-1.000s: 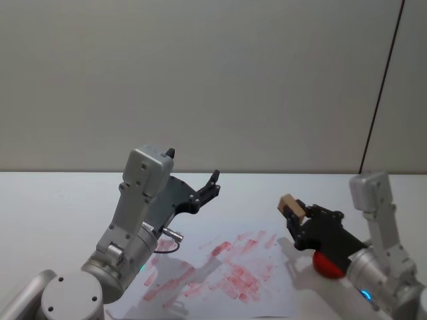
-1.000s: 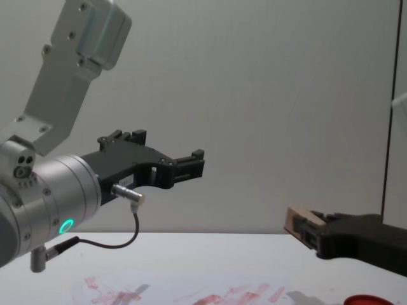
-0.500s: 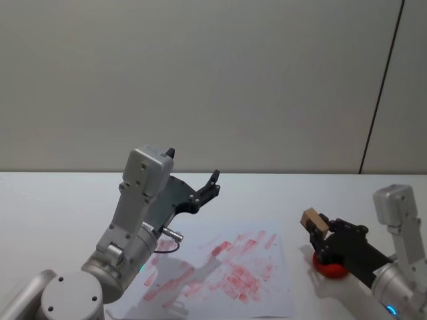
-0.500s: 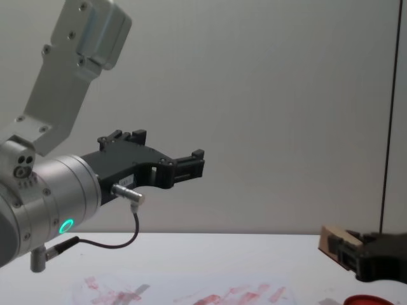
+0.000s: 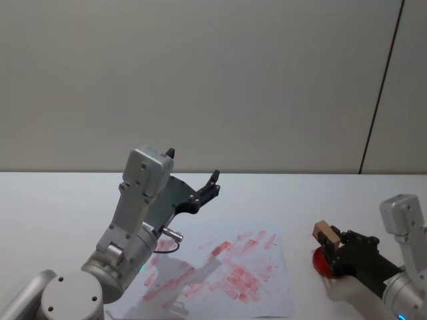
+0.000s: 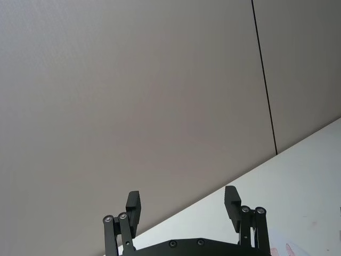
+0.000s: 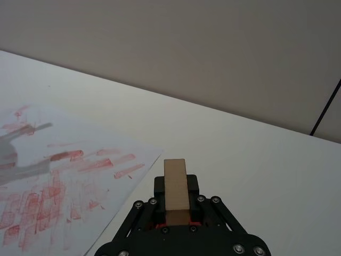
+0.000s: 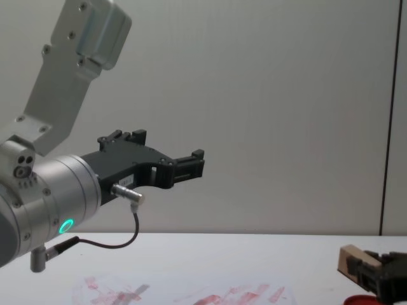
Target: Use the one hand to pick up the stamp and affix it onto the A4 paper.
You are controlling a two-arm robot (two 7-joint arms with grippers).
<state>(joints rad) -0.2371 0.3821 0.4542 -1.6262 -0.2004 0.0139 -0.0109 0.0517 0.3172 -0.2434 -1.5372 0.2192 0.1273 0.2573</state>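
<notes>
One stamp (image 7: 175,190), one A4 paper (image 5: 223,272) and two grippers are in play. The right gripper (image 5: 333,248) has its jaws clamped on the stamp, carrying it off the paper's right edge, just above a red round thing (image 5: 321,263) that may be an ink pad; too little of it shows to be sure. The right wrist view adds what the head view lacks: the tan block stands upright between the fingers with the red round thing below showing low between the jaws, and the paper lies to one side of it rather than beneath. The left gripper (image 6: 184,204) hangs raised above the paper's left part, jaws spread wide and holding nothing.
</notes>
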